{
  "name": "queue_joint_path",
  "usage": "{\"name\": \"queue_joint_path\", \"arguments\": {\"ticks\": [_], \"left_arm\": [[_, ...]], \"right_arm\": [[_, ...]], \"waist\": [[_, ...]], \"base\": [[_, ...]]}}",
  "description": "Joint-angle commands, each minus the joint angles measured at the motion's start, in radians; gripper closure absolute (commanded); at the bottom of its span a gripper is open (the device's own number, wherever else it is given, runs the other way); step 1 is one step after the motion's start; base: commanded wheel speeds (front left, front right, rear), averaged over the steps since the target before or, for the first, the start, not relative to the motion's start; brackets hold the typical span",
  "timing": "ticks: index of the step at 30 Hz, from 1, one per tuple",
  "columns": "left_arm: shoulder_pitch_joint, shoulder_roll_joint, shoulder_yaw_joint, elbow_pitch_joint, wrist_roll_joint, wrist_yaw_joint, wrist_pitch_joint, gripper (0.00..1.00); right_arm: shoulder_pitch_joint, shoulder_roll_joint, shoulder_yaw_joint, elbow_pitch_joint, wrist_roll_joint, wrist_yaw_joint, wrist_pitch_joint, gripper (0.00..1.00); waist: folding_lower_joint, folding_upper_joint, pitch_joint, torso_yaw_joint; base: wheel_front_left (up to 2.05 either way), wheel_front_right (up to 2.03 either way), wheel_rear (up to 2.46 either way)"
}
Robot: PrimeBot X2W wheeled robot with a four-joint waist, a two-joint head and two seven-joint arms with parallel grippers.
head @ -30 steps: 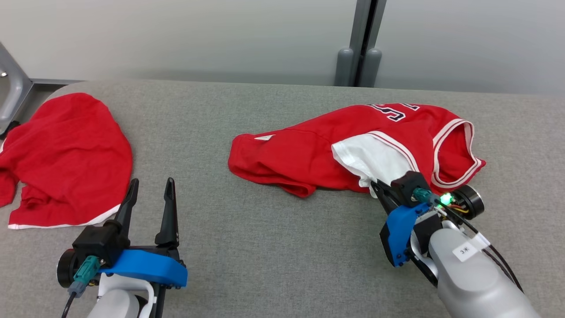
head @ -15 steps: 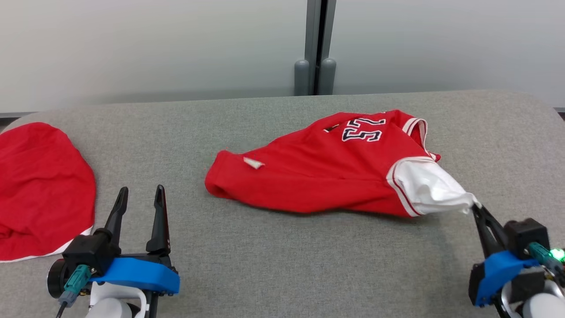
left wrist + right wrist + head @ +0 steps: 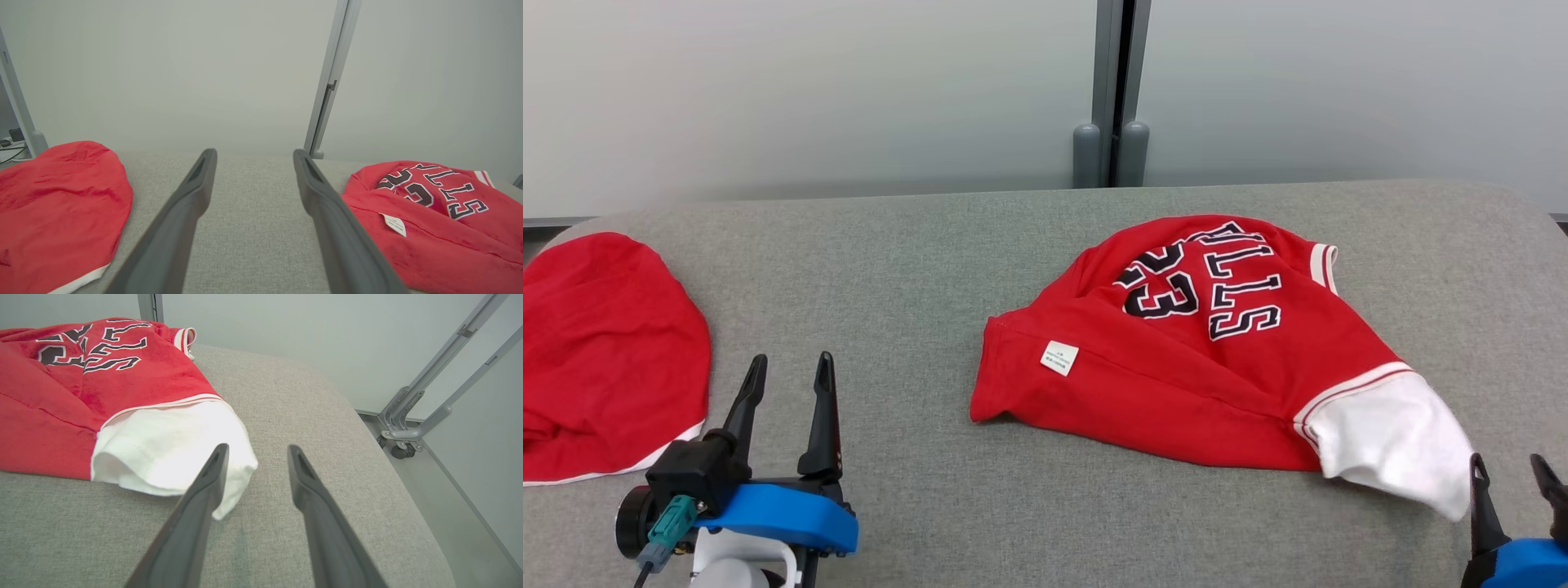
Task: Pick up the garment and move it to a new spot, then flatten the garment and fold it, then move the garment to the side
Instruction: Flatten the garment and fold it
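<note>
Right claw (image 3: pixel 1511 500) stands spread, having released the white sleeve (image 3: pixel 1396 441) it pinched a moment ago. The red jersey (image 3: pixel 1176 359) now lies rumpled on the right half of the desk (image 3: pixel 890 261), so relocation looks done and flattening comes next.

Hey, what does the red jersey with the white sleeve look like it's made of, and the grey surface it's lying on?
Red jersey: soft knit fabric, probably cotton or polyester, matte; it drapes and wrinkles, with printed letters. White sleeve: same soft cloth. Grey surface: woven upholstery-like textile, matte, with a visible fine weave.
</note>
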Motion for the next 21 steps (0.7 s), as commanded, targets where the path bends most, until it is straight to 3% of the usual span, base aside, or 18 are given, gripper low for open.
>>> {"name": "queue_joint_path", "arguments": {"ticks": [1, 6, 14, 21], "left_arm": [[0.008, 0.007, 0.004, 0.003, -0.002, 0.000, 0.003, 0.00], [0.024, 0.011, 0.008, 0.004, -0.007, 0.008, 0.002, 0.00], [0.041, 0.010, 0.010, 0.003, -0.010, 0.016, -0.002, 0.00], [0.050, 0.002, 0.006, 0.016, -0.004, 0.011, -0.006, 0.00]], "right_arm": [[0.008, 0.004, -0.006, -0.011, 0.010, 0.000, -0.008, 0.00], [0.020, 0.011, -0.006, -0.053, 0.078, 0.000, -0.053, 0.00], [-0.014, 0.010, 0.115, -0.090, 0.180, 0.000, -0.195, 0.00], [-0.026, 0.010, 0.193, -0.061, 0.266, 0.000, -0.199, 0.00]], "waist": [[0.0001, 0.0000, -0.001, 0.000], [0.0001, 0.0000, -0.011, -0.003], [0.0001, 0.0000, -0.028, -0.017], [0.0001, 0.0000, -0.047, -0.010]], "base": [[0.00, 0.00, 0.00], [0.00, 0.00, 0.00], [0.00, 0.00, 0.00], [0.00, 0.00, 0.00]]}}
